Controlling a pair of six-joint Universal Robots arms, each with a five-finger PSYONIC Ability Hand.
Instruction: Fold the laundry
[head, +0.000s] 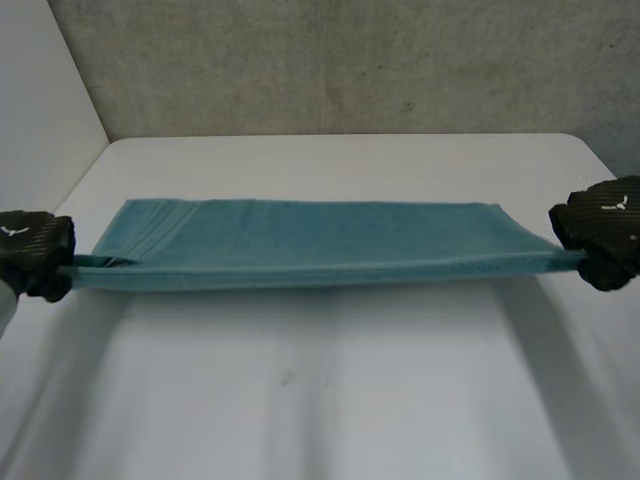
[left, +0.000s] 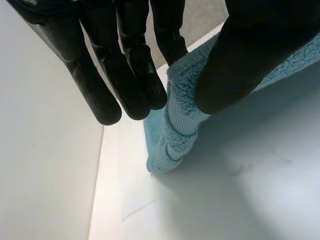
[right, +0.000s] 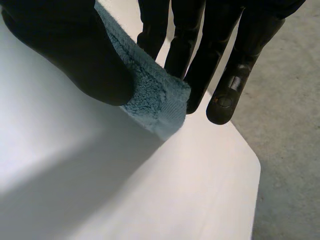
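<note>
Spanning the white surface (head: 320, 400) from side to side: one teal towel (head: 300, 245), doubled lengthwise, drawn taut between both hands, its near edge raised off the surface.
Left hand (head: 35, 252): set at the towel's left end. In its wrist view the bunched end (left: 180, 115) is pinched between the thumb and straight fingers (left: 132, 75).
Right hand (head: 605, 235): set at the towel's right end. In its wrist view a corner (right: 157, 97) is clamped between the thumb and the fingers (right: 195, 55).
Backdrop: grey wall (head: 350, 60), seen behind the surface.
</note>
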